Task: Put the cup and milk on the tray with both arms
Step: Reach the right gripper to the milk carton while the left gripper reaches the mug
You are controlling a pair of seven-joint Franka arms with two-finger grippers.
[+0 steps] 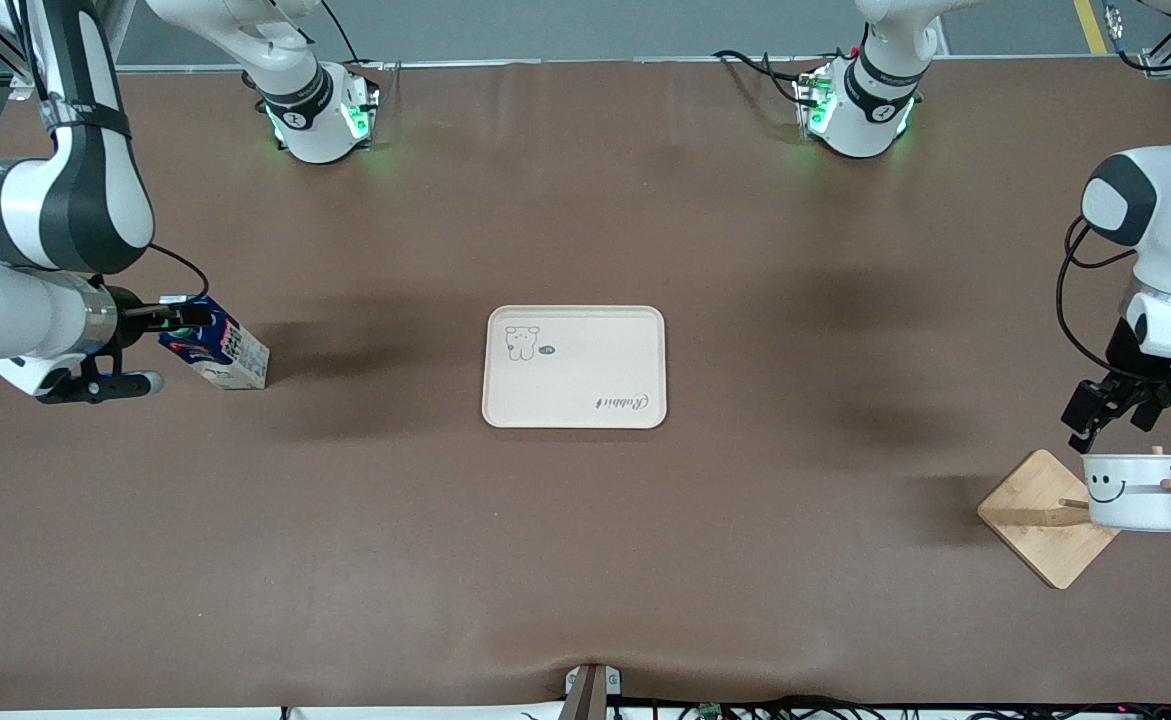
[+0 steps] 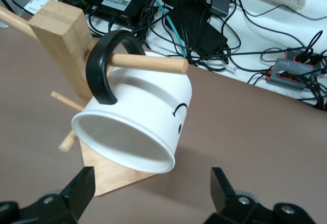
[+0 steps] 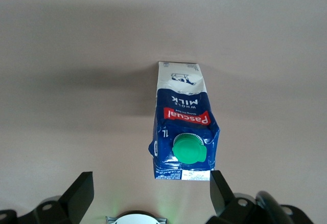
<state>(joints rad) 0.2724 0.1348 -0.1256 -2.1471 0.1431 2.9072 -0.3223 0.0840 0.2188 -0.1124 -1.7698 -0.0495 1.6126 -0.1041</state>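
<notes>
the right gripper (image 3: 148, 196) hangs spread just above the milk (image 1: 217, 350), which stands at the right arm's end of the table, its long axis upright and its cap not yet between the fingers. the left gripper (image 2: 150, 193), also spread, faces the mouth of the cup (image 2: 138, 127) hung on the peg stand (image 1: 1045, 515). the tray (image 1: 575, 400) lies empty midway, well apart from both.

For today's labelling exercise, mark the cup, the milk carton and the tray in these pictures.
cup (image 2: 140, 114), left wrist view, on its white side wall.
milk carton (image 3: 182, 116), right wrist view, on the red label of its blue side.
tray (image 1: 575, 385), front view, on a bare part of its cream surface.
</notes>
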